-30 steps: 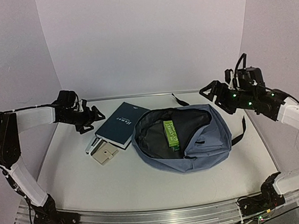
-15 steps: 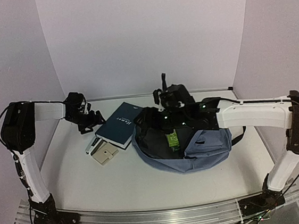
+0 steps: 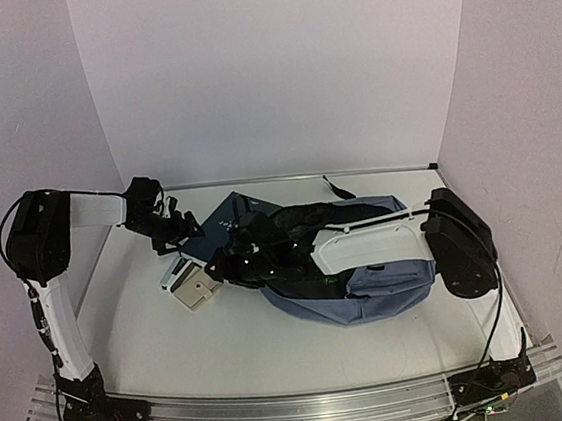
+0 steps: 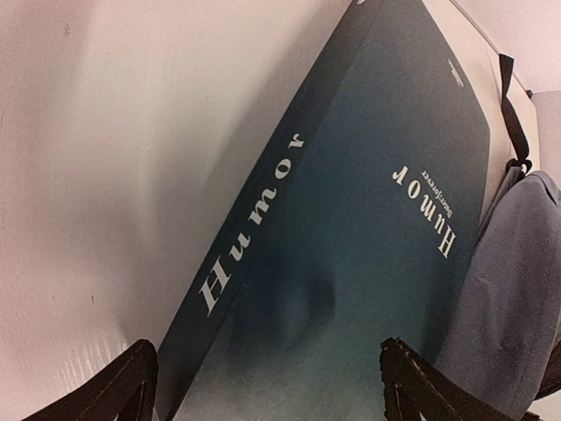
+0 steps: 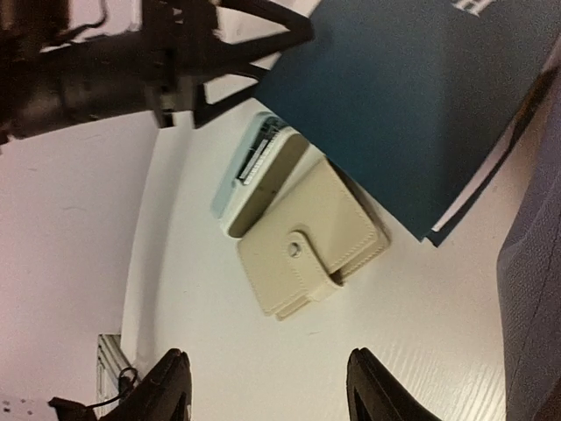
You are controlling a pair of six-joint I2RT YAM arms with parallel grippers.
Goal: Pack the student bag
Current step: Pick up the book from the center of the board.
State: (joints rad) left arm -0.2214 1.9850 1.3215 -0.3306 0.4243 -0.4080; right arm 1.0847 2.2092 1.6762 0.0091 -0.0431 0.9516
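The grey-blue student bag (image 3: 389, 285) lies open at centre right, its dark lining showing; it also shows at the edge of the right wrist view (image 5: 536, 289). My right arm reaches across its opening to the left. My right gripper (image 3: 217, 269) (image 5: 273, 390) is open and empty, just short of a beige snap wallet (image 3: 195, 290) (image 5: 307, 250). A dark teal book titled "Humor" (image 3: 223, 215) (image 4: 368, 202) lies left of the bag. My left gripper (image 3: 171, 234) (image 4: 272, 395) is open, its fingers either side of the book's near corner.
A pale blue-and-white flat item (image 3: 174, 272) (image 5: 254, 171) lies against the wallet, partly under the book. A black strap (image 3: 337, 188) trails behind the bag. White walls close in the back and sides.
My right arm has swung from the far right across the open bag to the wallet at the left. My left gripper has shifted slightly toward the book's corner.
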